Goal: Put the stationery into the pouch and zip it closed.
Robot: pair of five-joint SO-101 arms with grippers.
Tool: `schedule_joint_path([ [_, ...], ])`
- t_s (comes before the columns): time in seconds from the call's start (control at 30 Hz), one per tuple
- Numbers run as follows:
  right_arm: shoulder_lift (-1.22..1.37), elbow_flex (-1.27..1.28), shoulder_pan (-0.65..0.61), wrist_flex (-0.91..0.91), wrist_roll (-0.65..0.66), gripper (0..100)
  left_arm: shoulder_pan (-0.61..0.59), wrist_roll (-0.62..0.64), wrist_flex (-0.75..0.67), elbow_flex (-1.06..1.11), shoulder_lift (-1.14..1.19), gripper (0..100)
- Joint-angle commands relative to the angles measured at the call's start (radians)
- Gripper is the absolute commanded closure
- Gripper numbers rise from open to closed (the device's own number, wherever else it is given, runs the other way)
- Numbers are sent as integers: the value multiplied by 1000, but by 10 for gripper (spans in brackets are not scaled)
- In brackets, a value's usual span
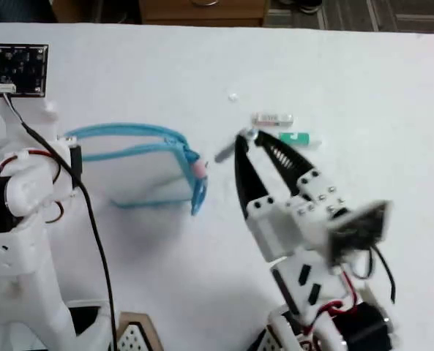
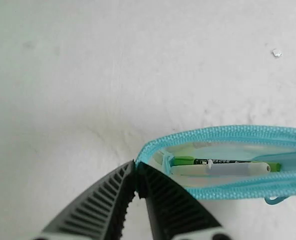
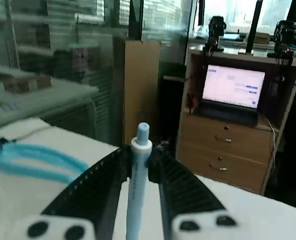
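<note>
The pouch [image 1: 129, 132] stood upright on the tabletop [image 1: 363, 88] with its blue zip undone and its mouth gaping. The left tool [image 2: 136, 172] was closed on the pouch's end corner, pinning it. Inside were a green marker [image 2: 185, 161] and a white pen [image 2: 222, 169], side by side along the pouch. The right tool [image 3: 138, 155] was clamped on a pale blue pen [image 3: 138, 175], which stood up between its jaws, and it hung just beside the pouch's free end without touching it. Two more small pieces of stationery, a white one [image 1: 273, 118] and a green-and-white one [image 1: 298, 139], lay near each other on the tabletop beyond that tool. The likeliest trouble was at the mouth. It was narrow, so a pen brought in across it rather than along it could catch on the zip's edge and stop there. A push against that edge could also drag the pouch (held only by one corner) out of the left tool's pinch or fold the opening shut. The pen was gripped partway along its smooth barrel, so it could swivel or slip if its tip snagged.
</note>
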Motion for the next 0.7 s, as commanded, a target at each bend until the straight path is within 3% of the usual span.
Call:
schedule_joint_path([
  [0.0,119,-226,-12,-47,-57,982,16,-3,9,78,77,977],
  [0.1,278,-427,-33,-41,-63,982,16,-3,9,78,77,977],
  [0.3,547,-694,-214,68,-92,982,16,-3,11,78,77,977],
  [0.67,768,-678,-265,51,-143,982,13,-3,11,78,74,977],
])
